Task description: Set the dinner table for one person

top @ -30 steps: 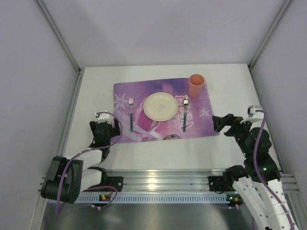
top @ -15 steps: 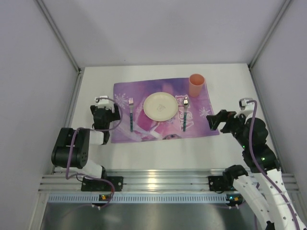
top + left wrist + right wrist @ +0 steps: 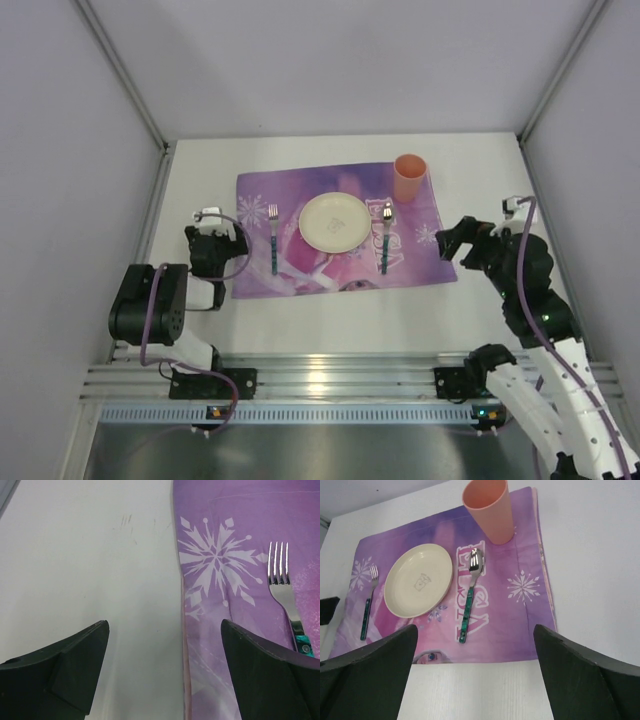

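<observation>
The white dinner table (image 3: 330,310) carries a purple placemat (image 3: 300,195). On the mat lie a cream plate (image 3: 334,222), a fork (image 3: 273,238) to its left, a spoon (image 3: 386,238) to its right and an upright orange cup (image 3: 410,178) at the far right corner. My left gripper (image 3: 218,236) is open and empty, low over the mat's left edge (image 3: 182,645), with the fork (image 3: 281,580) just to its right. My right gripper (image 3: 455,240) is open and empty above the mat's near right corner. Its view shows the plate (image 3: 418,580), spoon (image 3: 470,595) and cup (image 3: 488,510).
Silver aluminium rails (image 3: 330,375) run along the near edge, where the arm bases are bolted. Grey walls enclose the table on the left, back and right. Bare white tabletop (image 3: 480,690) lies in front of the mat.
My left gripper has moved away from the near edge along the mat's left side, its arm folding back. My right gripper has shifted slightly and its arm has barely moved.
</observation>
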Controlling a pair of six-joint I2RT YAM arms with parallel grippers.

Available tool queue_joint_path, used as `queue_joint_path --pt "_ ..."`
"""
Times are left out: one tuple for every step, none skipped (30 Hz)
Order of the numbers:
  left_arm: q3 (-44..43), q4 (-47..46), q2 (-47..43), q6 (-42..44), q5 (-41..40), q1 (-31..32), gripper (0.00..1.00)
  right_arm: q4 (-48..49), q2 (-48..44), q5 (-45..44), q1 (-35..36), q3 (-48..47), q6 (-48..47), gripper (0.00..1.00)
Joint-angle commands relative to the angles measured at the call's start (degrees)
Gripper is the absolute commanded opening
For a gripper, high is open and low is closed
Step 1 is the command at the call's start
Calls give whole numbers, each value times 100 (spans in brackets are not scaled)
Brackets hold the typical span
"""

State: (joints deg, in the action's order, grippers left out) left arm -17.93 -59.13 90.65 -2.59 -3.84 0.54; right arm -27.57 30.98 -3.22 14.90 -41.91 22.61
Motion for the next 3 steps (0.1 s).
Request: queue_joint_path --pt "0 -450 -30 -13 102 -1 98 68 83 -503 31 -537 -38 100" --pt "0 -459 -30 -13 102 -1 98 59 66 -565 40 -546 -11 100" --pt "0 -459 -30 -5 102 -1 98 59 48 -739 31 -529 119 100"
